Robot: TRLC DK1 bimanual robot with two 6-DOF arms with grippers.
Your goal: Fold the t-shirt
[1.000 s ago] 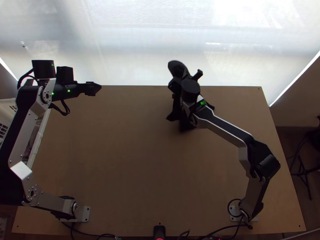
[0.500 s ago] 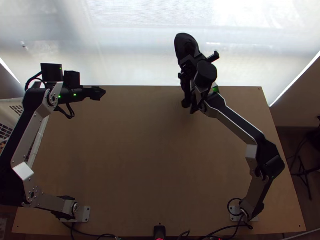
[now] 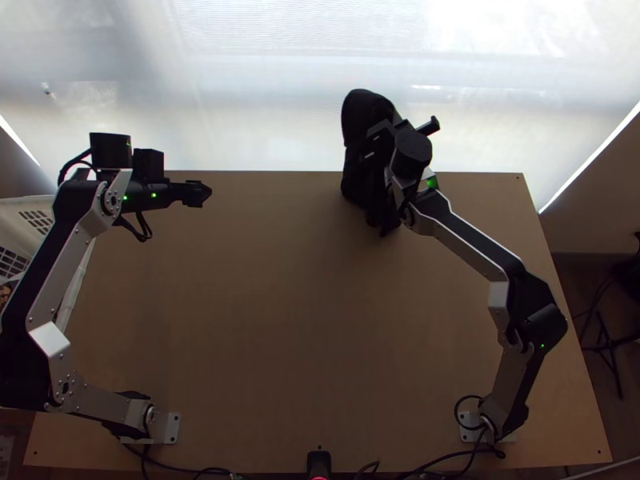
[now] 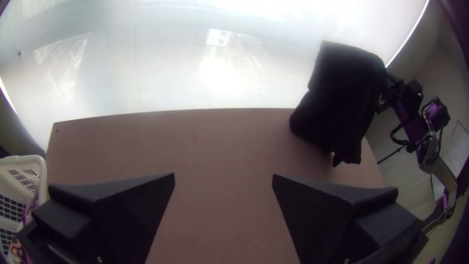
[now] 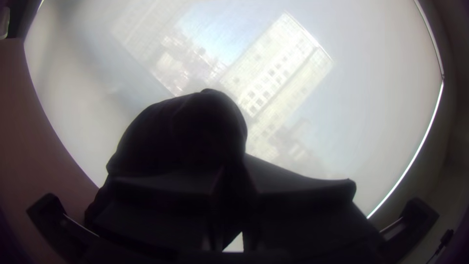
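My right jaws clench the black t-shirt [image 4: 342,98]; held one-sided (my left jaws gape empty), it could land bunched.

The table [image 3: 264,320] looked smooth, matt wood — the t-shirt [image 4: 342,98] dull cloth, the basket [image 4: 22,159] plastic, the arm links [image 3: 60,280] satiny metal.

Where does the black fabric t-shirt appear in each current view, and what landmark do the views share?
Top view: the black fabric t-shirt hangs upper middle, at the far edge of the light wooden table.
Left wrist view: beyond the left gripper, beside the silver-and-black right arm.
Right wrist view: close up, in the right gripper.
Shared landmark: the pale, bright window blind behind it.
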